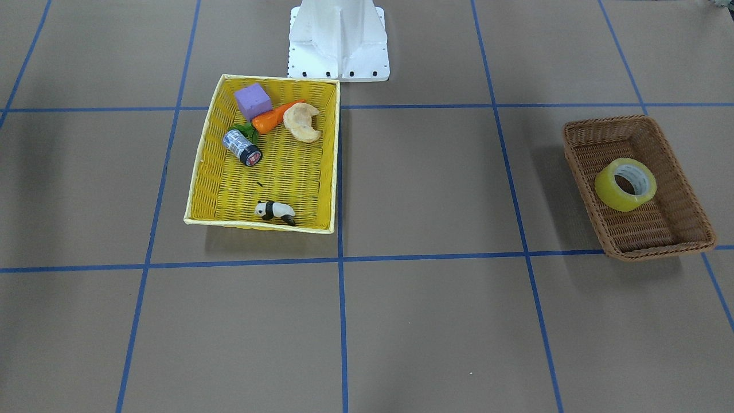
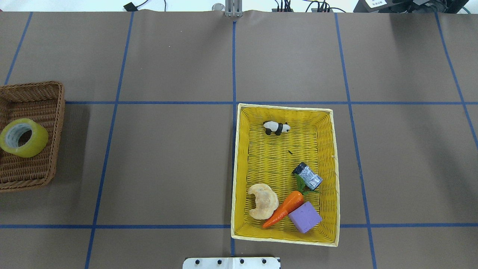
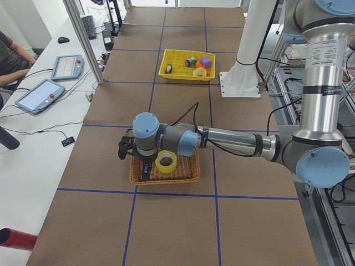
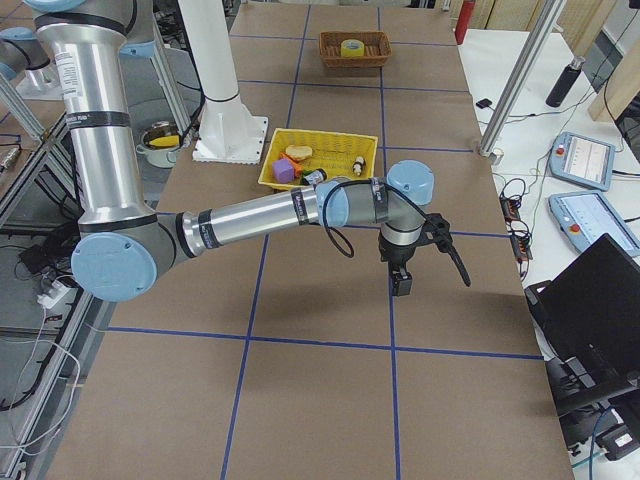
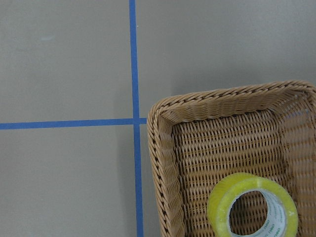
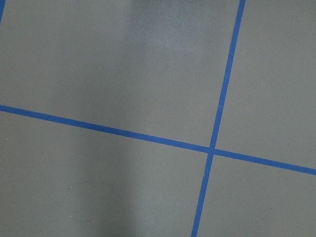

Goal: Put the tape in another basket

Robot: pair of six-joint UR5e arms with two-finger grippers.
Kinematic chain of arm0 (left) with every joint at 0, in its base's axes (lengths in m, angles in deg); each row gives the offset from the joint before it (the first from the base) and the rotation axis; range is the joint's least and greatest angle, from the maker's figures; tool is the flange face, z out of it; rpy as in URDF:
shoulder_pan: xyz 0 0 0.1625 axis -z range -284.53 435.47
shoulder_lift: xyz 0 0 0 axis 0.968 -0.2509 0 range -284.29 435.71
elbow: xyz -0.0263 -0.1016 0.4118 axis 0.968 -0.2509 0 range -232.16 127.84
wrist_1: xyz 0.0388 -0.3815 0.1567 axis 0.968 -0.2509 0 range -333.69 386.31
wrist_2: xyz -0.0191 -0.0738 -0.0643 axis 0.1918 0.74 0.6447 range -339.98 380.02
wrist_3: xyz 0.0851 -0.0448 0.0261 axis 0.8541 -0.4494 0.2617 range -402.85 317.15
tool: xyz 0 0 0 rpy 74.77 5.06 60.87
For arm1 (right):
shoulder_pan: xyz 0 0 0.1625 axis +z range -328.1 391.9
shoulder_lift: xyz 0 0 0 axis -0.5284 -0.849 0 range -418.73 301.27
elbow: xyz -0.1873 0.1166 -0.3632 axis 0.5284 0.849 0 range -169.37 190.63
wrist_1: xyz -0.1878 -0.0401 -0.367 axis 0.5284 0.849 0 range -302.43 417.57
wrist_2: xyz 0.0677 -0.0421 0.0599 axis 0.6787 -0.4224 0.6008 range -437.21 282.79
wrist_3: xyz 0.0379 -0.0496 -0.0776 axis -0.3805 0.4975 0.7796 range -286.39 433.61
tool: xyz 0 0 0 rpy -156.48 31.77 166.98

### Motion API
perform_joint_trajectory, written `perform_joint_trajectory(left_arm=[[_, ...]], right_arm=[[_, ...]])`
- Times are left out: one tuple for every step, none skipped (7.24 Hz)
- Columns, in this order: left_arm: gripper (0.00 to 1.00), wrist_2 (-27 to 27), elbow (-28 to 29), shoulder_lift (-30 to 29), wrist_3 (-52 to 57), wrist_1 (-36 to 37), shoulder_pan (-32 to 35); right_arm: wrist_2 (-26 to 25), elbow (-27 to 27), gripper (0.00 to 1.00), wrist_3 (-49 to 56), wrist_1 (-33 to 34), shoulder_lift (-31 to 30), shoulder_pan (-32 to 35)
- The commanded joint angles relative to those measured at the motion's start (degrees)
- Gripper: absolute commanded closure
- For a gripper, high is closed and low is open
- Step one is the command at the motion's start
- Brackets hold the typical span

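The tape (image 1: 625,184), a yellowish roll with a pale core, lies in the dark brown wicker basket (image 1: 582,135) at the table's end on my left side. It also shows in the overhead view (image 2: 23,137) and the left wrist view (image 5: 253,210). My left gripper (image 3: 146,172) shows only in the exterior left view, hanging over the basket beside the tape; I cannot tell if it is open or shut. My right gripper (image 4: 401,285) shows only in the exterior right view, above bare table; I cannot tell its state.
A bright yellow woven basket (image 2: 239,168) near the robot base (image 2: 231,262) holds a purple block (image 2: 304,217), a carrot (image 2: 285,207), a croissant (image 2: 263,200), a small grey can (image 2: 308,176) and a panda figure (image 2: 276,127).
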Motion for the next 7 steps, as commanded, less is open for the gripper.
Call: perform_joint_trajectory(left_arm=[[0.02, 0.07, -0.28, -0.29, -0.05, -0.01, 0.00], [0.02, -0.02, -0.28, -0.47, -0.05, -0.09, 0.00], [0.02, 0.07, -0.28, -0.47, -0.05, -0.10, 0.00], [0.02, 0.33, -0.37, -0.47, -0.14, -0.18, 0.00], [0.02, 0.42, -0.72, -0.47, -0.05, -0.18, 0.00], [0.02, 0.33, -1.33, -0.29, -0.05, -0.10, 0.00], [0.02, 0.33, -0.99, -0.29, -0.05, -0.18, 0.00]], right_arm=[[-0.44, 0.05, 0.00, -0.62, -3.96, -2.09, -0.26], [-0.35, -0.21, 0.00, -0.18, -3.96, -1.74, -0.78], [-0.61, 0.31, 0.00, -0.53, -3.96, -1.65, -2.01], [0.00, 0.05, 0.00, -0.53, -3.88, -2.00, -2.02], [-0.52, 0.75, 0.00, -0.53, -3.79, -2.00, -2.80], [-0.70, 0.75, 0.00, -0.44, -3.79, -2.53, -2.90], [-0.70, 0.84, 0.00, -0.53, -3.70, -2.62, -3.16]])
